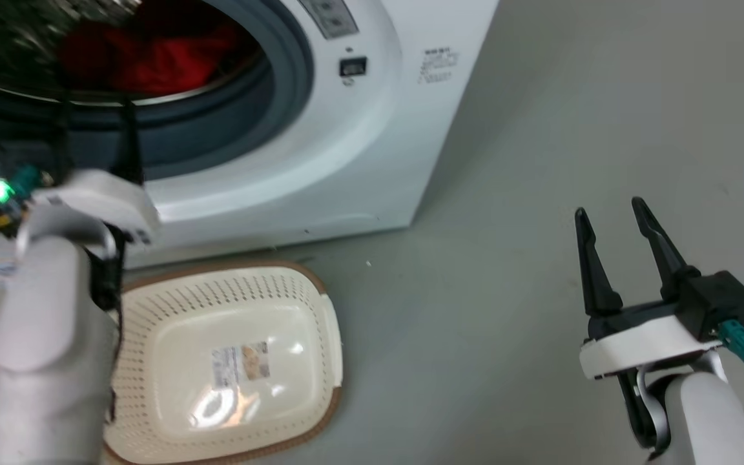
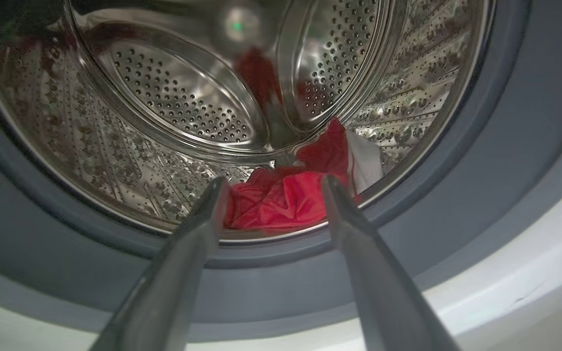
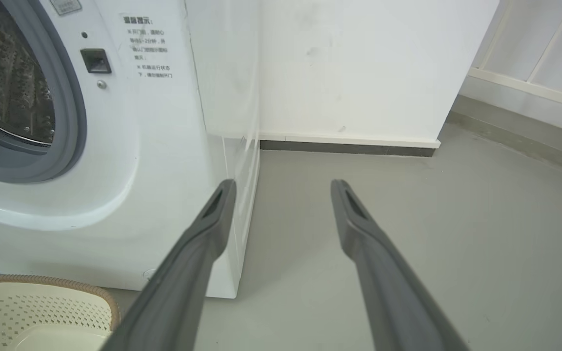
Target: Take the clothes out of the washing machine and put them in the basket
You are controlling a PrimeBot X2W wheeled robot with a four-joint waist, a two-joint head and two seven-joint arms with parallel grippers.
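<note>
The white washing machine (image 1: pixel 359 148) stands with its round grey-rimmed porthole open. Red clothes (image 1: pixel 152 55) lie low in its steel drum; in the left wrist view the clothes (image 2: pixel 286 197) show a white panel at their right. My left gripper (image 2: pixel 272 183) is open just outside the grey porthole rim, pointing at the clothes with nothing between its fingers; its fingers (image 1: pixel 128 139) rise in front of the porthole. The cream basket (image 1: pixel 320 310) with a brown rim sits on the floor before the machine, nothing in it but a paper label. My right gripper (image 1: pixel 611 216) hangs open over bare floor at the right.
Grey floor (image 1: pixel 540 194) spreads to the right of the machine. A white wall (image 3: pixel 359 73) with a dark skirting stands behind it. The basket's corner (image 3: pixel 42 304) shows low at the left of the right wrist view.
</note>
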